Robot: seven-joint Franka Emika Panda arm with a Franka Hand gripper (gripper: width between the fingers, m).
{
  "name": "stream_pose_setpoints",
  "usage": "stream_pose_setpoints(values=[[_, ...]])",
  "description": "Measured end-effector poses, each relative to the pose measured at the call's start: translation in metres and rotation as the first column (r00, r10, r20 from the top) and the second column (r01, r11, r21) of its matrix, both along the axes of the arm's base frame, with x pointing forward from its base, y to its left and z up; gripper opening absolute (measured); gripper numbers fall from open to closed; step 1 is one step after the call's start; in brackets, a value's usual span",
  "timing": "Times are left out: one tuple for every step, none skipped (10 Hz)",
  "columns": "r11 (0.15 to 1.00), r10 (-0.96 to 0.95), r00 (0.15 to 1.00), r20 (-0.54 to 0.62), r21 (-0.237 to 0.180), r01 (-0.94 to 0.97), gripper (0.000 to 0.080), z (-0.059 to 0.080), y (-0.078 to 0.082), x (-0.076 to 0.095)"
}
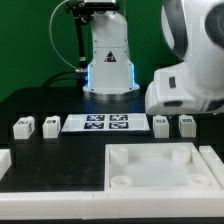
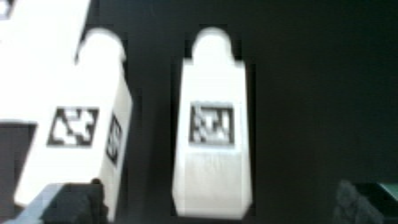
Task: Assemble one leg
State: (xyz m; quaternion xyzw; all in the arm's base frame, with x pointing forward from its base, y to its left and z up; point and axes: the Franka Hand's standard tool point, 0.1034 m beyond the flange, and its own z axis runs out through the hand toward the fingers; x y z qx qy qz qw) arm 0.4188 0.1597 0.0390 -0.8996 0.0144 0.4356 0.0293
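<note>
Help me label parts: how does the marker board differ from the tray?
The marker board is a thin flat strip; the tray is far larger, with raised rims. The marker board carries black-and-white tags; the tray shows round corner sockets and no tags. The marker board lies farther back; the tray nearer the camera. Both are white and rest on the black table.

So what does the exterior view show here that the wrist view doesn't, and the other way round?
Only the exterior view shows the whole marker board, the large white tray, the arm's base and all four legs, two at its left and two at its right. Only the wrist view shows the open gripper, its dark fingertips apart with one leg between them in the picture, and the legs' markers up close. Both show white legs side by side on the black table.
</note>
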Motion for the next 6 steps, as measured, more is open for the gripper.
stream_pose_setpoints(values=[[1.0,-0.006,1.0,-0.001,-0.008,0.006,0.0649,0.0,0.001,-0.002],[0.999,-0.024,1.0,-0.02,-0.032,0.023,0.0649,-0.004,0.004,-0.01],[0.998,-0.038,0.999,-0.039,-0.047,0.036,0.0649,-0.01,0.008,-0.019],[0.998,-0.032,0.999,-0.04,-0.048,0.031,0.0649,-0.018,0.012,-0.028],[0.998,-0.033,0.999,-0.041,-0.051,0.031,0.0649,-0.025,0.013,-0.036],[0.998,-0.037,0.998,-0.044,-0.061,0.034,0.0649,-0.028,0.013,-0.041]])
